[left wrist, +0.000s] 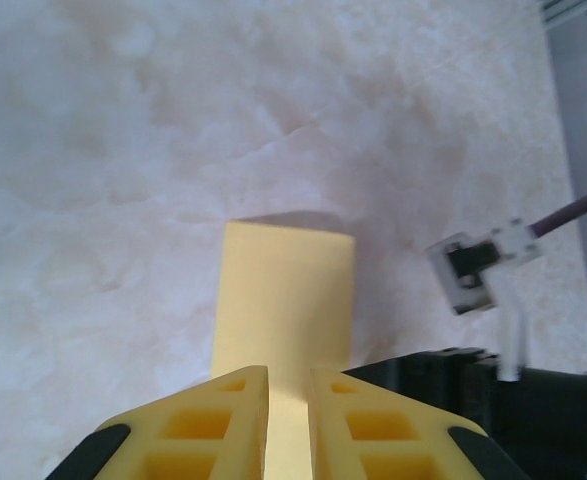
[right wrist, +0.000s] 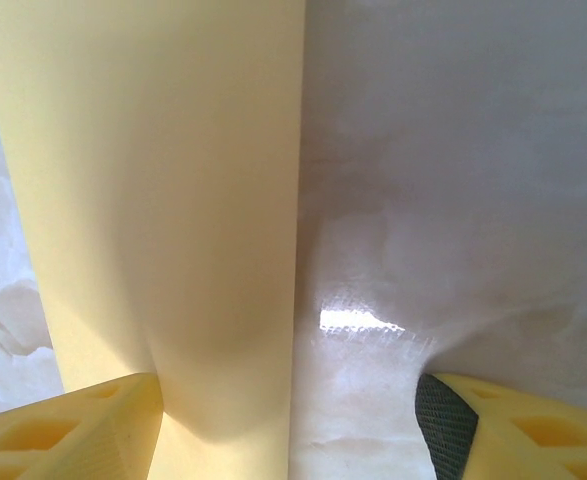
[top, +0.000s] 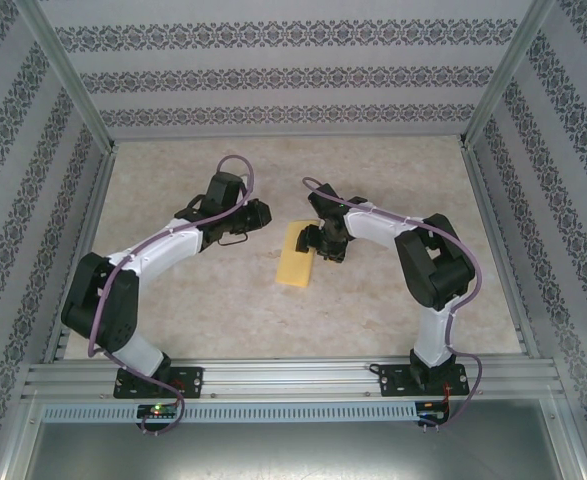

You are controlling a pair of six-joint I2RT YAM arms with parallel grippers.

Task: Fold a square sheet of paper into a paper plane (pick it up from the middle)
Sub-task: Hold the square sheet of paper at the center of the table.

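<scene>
The square sheet of paper [top: 293, 266] lies on the table, folded into a narrow yellow rectangle. In the left wrist view the sheet [left wrist: 285, 290] stretches away from my fingertips. My left gripper [left wrist: 289, 372] hangs at its near end with the jaws a narrow slit apart, and nothing is pinched between them. From above, the left gripper [top: 261, 213] sits just left of the sheet's far end. My right gripper [top: 323, 248] is over the far right part of the sheet [right wrist: 163, 200]. This gripper [right wrist: 291, 385] is partly open, one finger over the paper, the other over bare table. The paper plane is out of view.
The beige table [top: 393, 310] is ringed by aluminium rails [top: 293, 378] and patterned walls. The right arm's black wrist [left wrist: 503, 390], a white connector [left wrist: 470, 270] and a purple cable [left wrist: 573, 210] sit close beside the sheet. Free room lies at the back of the table.
</scene>
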